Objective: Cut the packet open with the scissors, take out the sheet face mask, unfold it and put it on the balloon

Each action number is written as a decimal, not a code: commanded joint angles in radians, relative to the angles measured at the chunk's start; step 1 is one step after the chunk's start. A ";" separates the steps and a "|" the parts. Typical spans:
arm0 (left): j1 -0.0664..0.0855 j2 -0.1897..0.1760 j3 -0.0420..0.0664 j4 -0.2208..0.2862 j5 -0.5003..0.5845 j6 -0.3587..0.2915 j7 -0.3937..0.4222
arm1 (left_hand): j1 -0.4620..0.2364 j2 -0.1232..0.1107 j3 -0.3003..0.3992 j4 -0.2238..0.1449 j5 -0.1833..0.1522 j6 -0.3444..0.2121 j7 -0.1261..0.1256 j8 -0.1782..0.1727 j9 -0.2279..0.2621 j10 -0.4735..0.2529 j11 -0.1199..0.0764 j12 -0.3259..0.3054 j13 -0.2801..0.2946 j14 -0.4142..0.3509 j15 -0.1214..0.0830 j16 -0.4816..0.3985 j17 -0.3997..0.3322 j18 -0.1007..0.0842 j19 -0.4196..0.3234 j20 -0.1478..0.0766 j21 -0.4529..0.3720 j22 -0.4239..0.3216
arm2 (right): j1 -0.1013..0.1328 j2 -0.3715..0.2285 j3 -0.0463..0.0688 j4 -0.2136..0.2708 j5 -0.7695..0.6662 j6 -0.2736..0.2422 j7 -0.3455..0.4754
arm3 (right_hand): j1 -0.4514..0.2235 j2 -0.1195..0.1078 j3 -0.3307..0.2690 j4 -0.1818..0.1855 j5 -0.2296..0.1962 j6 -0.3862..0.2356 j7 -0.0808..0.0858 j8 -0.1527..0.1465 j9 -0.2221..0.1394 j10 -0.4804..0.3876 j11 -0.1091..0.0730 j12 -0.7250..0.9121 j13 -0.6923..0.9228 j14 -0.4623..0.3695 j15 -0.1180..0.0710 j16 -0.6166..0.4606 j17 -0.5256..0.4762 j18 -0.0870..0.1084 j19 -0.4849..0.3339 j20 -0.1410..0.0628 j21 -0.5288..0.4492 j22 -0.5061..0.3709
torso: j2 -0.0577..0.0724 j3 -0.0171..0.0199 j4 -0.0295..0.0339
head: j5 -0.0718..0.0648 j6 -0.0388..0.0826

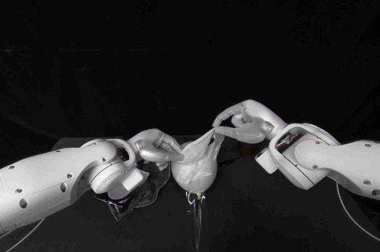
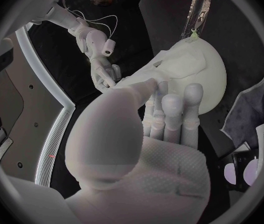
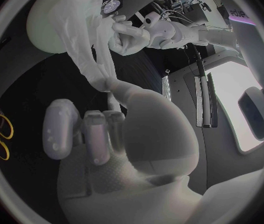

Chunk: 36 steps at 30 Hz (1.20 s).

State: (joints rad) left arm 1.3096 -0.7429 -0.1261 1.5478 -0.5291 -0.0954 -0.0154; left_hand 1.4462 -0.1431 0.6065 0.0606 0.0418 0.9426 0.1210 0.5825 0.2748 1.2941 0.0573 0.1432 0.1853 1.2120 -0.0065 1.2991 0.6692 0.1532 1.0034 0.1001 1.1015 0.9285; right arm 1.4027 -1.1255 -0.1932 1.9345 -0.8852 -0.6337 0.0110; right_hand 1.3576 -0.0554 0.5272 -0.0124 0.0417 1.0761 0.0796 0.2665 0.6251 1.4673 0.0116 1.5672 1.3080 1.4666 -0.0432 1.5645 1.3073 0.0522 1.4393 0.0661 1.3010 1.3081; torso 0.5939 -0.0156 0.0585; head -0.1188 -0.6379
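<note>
One pale balloon stands mid-table, with the white sheet face mask draped over its top. At one o'clock from it, your right hand pinches the mask's raised corner, its other fingers arched. At nine o'clock your left hand grips the mask's edge. The crumpled packet lies at seven. Yellow-handled scissors stand in a brown cup.

Thin, limp white cloth sheet face mask pinched in smooth satin-silver fingers; smooth matt balloon; glossy crinkled plastic packet.
</note>
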 commanded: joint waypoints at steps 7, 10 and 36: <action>-0.001 -0.046 0.012 0.027 0.091 -0.075 0.085 | -0.003 0.013 0.022 -0.005 0.007 0.012 0.003 -0.015 0.005 -0.003 -0.001 0.005 0.005 -0.038 0.001 -0.024 -0.046 0.019 -0.052 -0.002 -0.036 -0.041 | -0.002 -0.011 -0.002 -0.019 -0.002 0.037 -0.004 | -0.013 -0.001 0.007 0.001 0.007 0.004 -0.001 0.006 0.013 0.103 -0.007 0.004 0.263 0.104 -0.005 0.006 0.264 0.005 -0.002 -0.008 0.001 0.186 | -0.001 -0.0002 0.0008 | -0.003 0.004; 0.000 -0.064 0.024 0.041 0.098 -0.065 0.113 | -0.009 0.012 0.031 -0.012 0.007 0.015 0.007 -0.021 0.009 -0.024 0.005 0.001 0.007 -0.081 0.006 -0.050 -0.104 0.027 -0.100 -0.001 -0.066 -0.076 | -0.003 -0.017 -0.002 -0.022 -0.004 0.040 -0.002 | -0.013 -0.002 0.008 0.001 0.007 0.003 -0.001 0.007 0.014 0.103 -0.007 0.004 0.263 0.104 -0.005 0.006 0.264 0.006 -0.003 -0.008 -0.001 0.186 | -0.001 -0.0005 0.0006 | -0.004 0.007; 0.120 -0.136 0.060 0.126 0.109 0.083 0.143 | -0.028 0.052 0.029 -0.052 0.006 -0.009 0.023 -0.032 0.053 -0.126 0.025 0.057 0.059 -0.178 0.026 -0.063 -0.166 0.028 -0.166 0.020 -0.067 -0.056 | 0.003 -0.076 -0.002 0.043 0.012 0.029 0.033 | -0.016 -0.004 0.011 -0.001 0.007 0.002 -0.001 0.010 0.017 0.103 -0.007 0.004 0.263 0.104 -0.004 0.006 0.264 0.006 -0.003 -0.008 -0.001 0.186 | -0.002 0.0019 -0.0006 | 0.008 0.073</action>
State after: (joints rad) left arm 1.4244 -0.8759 -0.0679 1.6682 -0.4277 -0.0571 0.1279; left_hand 1.4190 -0.1021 0.6374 0.0148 0.0456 0.9307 0.1329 0.5442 0.3236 1.1738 0.0841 0.1937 0.2433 1.0394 0.0181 1.2339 0.5045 0.1703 0.8433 0.1214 1.0328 0.8712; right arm 1.4041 -1.1978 -0.1963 1.9711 -0.8824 -0.6013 0.0209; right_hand 1.3536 -0.0596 0.5328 -0.0124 0.0446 1.0703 0.0803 0.2701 0.6350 1.4673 0.0116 1.5673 1.3081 1.4662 -0.0427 1.5638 1.3073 0.0521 1.4354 0.0629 1.2990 1.3081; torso 0.5915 -0.0138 0.0584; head -0.1116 -0.5756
